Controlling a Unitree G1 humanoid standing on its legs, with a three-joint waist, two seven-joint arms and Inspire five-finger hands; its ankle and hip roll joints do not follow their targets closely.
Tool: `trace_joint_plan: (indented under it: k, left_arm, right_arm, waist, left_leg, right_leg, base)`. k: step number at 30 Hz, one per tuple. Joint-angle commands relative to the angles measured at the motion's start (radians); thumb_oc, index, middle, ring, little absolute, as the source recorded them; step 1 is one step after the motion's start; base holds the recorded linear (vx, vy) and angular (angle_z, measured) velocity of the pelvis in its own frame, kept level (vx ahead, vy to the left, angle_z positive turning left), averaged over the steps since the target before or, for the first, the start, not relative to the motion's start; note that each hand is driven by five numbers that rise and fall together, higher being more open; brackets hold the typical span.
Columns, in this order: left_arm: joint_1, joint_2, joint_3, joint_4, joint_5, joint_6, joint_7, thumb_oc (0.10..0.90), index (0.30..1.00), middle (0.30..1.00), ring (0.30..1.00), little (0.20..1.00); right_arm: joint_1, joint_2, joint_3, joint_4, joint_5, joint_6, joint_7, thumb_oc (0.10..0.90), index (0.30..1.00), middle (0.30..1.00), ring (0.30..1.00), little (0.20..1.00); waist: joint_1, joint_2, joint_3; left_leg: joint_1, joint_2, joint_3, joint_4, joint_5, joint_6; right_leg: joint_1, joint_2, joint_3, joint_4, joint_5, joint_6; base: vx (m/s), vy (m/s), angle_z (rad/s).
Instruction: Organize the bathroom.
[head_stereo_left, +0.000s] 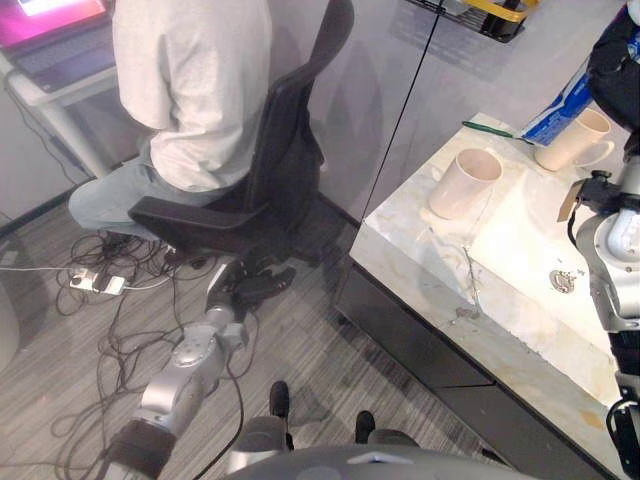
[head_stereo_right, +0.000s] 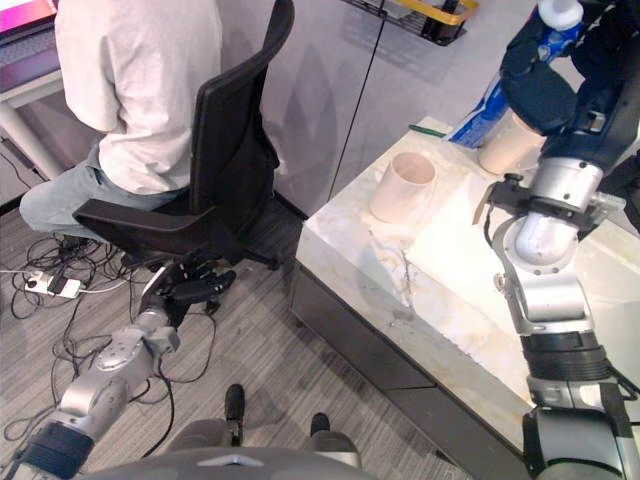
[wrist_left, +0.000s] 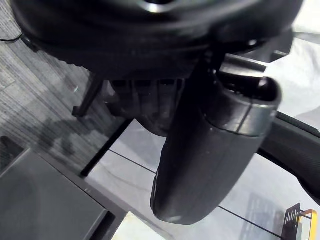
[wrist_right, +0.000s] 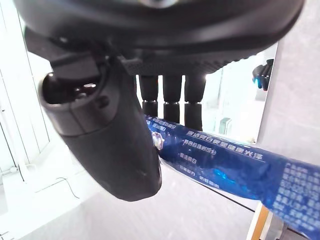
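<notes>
Left hand (head_stereo_left: 245, 288): low over the grey floor (head_stereo_left: 60, 380) near the office chair (head_stereo_left: 290, 140), fingers loosely spread, holding nothing. Right hand (head_stereo_right: 560, 60): raised at far right above the marble counter (head_stereo_right: 350, 250), thumb and fingers closed round a blue toothpaste tube (wrist_right: 225, 160), cap end uppermost. Counter: holds a white sink basin (head_stereo_left: 520, 240); one cream mug (head_stereo_left: 463, 183) upright on its far-left corner; a second cream mug (head_stereo_left: 575, 138) upright farther right, just beside the tube; a green toothbrush (head_stereo_left: 490, 128) lying at the far edge. Wall shelf (head_stereo_left: 490, 15): black and yellow, above. Person (head_stereo_left: 190, 80): seated in the chair, back to camera.
</notes>
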Motion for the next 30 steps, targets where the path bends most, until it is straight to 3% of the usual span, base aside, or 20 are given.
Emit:
trace_joint_plan:
  k: [1,10,30]
  left_arm:
    - [-0.030,-0.003,-0.015,-0.066,0.021,-0.062,-0.023,0.800,0.900,0.900,0.900,0.900]
    - [-0.020,-0.013,-0.010,-0.078,0.040,-0.050,-0.010,0.800,0.900,0.900,0.900,0.900]
    - [0.058,0.011,0.015,-0.097,0.035,-0.042,-0.033,0.800,0.900,0.900,0.900,0.900]
  right_arm:
    - [-0.126,-0.104,-0.058,0.025,-0.013,-0.090,0.011,0.400,0.300,0.300,0.300,0.300]
    - [-0.070,0.000,-0.021,0.007,-0.044,-0.045,0.042,0.400,0.300,0.300,0.300,0.300]
    - [-0.048,-0.004,-0.029,0.031,-0.060,-0.026,0.017,0.400,0.300,0.300,0.300,0.300]
  waist:
    - [0.037,-0.012,-0.157]
    - [0.045,-0.008,-0.143]
    - [0.069,-0.005,-0.139]
  left_leg:
    - [0.086,-0.041,-0.021,0.001,-0.133,0.036]
    - [0.089,-0.042,-0.026,0.003,-0.133,0.042]
    - [0.086,-0.042,-0.032,0.003,-0.130,0.038]
  right_leg:
    - [-0.088,0.074,-0.099,0.032,0.048,-0.028]
    - [-0.082,0.077,-0.104,0.034,0.043,-0.034]
    - [-0.071,0.078,-0.128,0.023,0.041,-0.036]
  base:
    - [0.07,-0.002,0.03]
    - [0.04,-0.009,0.00]
    - [0.06,-0.020,0.03]
